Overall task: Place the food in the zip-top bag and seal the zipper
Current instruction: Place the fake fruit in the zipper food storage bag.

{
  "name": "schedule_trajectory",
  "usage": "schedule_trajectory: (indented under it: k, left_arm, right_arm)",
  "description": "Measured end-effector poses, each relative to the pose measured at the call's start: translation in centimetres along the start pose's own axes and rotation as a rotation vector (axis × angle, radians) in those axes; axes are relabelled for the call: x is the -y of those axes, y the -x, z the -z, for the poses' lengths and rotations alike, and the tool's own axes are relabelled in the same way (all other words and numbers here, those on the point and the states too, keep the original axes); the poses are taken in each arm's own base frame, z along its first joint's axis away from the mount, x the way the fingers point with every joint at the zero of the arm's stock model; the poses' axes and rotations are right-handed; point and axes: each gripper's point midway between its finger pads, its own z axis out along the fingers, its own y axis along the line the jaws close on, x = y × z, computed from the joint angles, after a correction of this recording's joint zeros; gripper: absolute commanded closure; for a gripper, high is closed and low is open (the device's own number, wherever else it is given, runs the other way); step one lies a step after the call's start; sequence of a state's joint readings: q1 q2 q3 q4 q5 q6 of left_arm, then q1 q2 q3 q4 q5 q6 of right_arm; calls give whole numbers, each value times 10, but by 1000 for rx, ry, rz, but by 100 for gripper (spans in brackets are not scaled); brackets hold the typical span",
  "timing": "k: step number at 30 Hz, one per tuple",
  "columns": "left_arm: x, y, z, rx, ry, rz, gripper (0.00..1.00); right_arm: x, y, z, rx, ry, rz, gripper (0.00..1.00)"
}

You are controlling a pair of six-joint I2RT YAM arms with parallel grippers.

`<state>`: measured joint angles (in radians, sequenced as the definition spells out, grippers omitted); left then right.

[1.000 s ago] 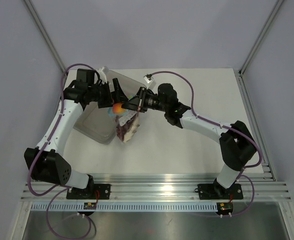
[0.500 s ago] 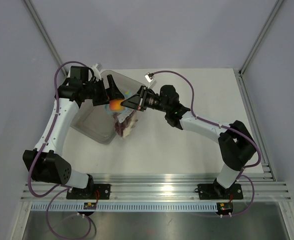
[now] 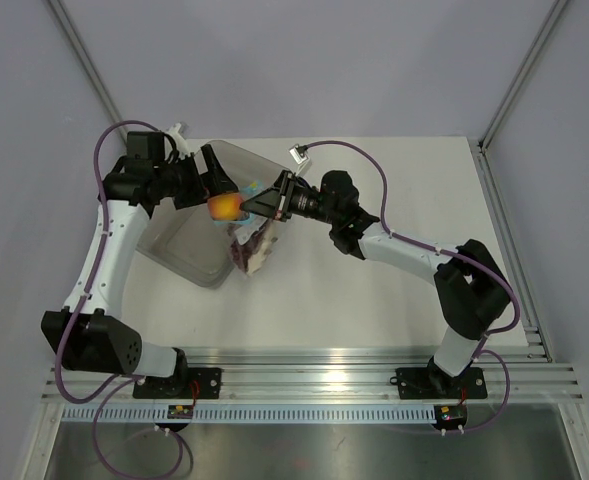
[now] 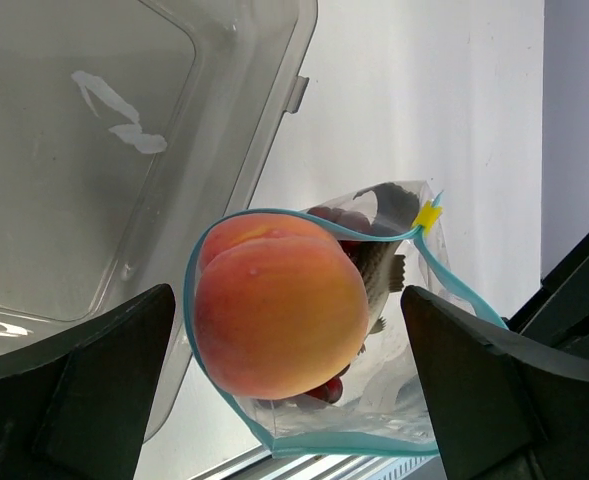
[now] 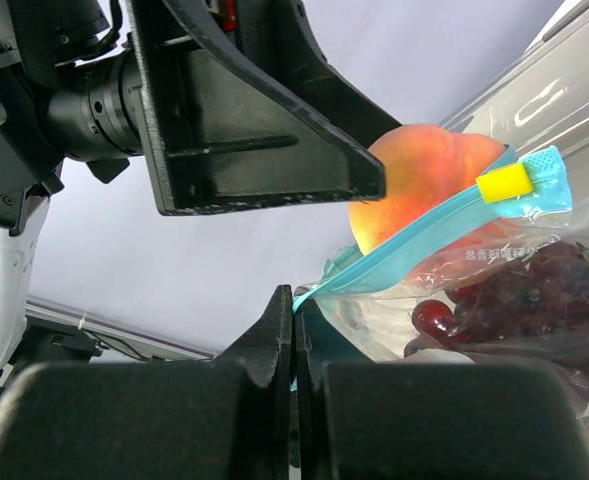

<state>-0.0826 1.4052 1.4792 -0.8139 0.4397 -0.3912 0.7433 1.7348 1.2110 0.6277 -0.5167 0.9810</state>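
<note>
Right now my right end effector point(image 5: 292, 305) is pressed together on the thin blue-teal zipper strip point(image 5: 414, 245) of the small clear crinkly zip-top bag point(image 5: 494, 320). It holds the bag's mouth up above the white worktop point(image 3: 374, 300), just right of the large translucent grey tray point(image 3: 179, 250). My left end effector point(image 4: 286, 300) stands wide apart, with a finger on either side of the round orange-red peach point(image 4: 279, 315) and a gap to each. The peach sits in the bag's mouth, ringed by the zipper strip and partly proud of it. The bunch of dark red-purple grapes point(image 5: 514, 290) lies deeper in the bag, beyond it.

The peach lies straight ahead of my left end effector, along the bag's depth, so I judge that arm better placed to nudge it in. The zipper's long axis runs from the small yellow tab point(image 5: 504, 183) to its other end, with my right pinch partway along one lip. The peach straddles that line, so sealing must wait until it drops below.
</note>
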Motion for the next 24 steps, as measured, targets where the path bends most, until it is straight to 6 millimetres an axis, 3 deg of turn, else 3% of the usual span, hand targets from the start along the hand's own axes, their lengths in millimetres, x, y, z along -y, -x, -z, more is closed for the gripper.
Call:
schedule_trajectory:
  k: [11,24]
  left_arm:
    - [2,12,17,80,-7,-7,5]
    - [-54,5,13,124,74,171,30]
  right_arm:
    - [-2,1,0,7,14,5,100]
    - [-3,-2,1,-1,23,4,100]
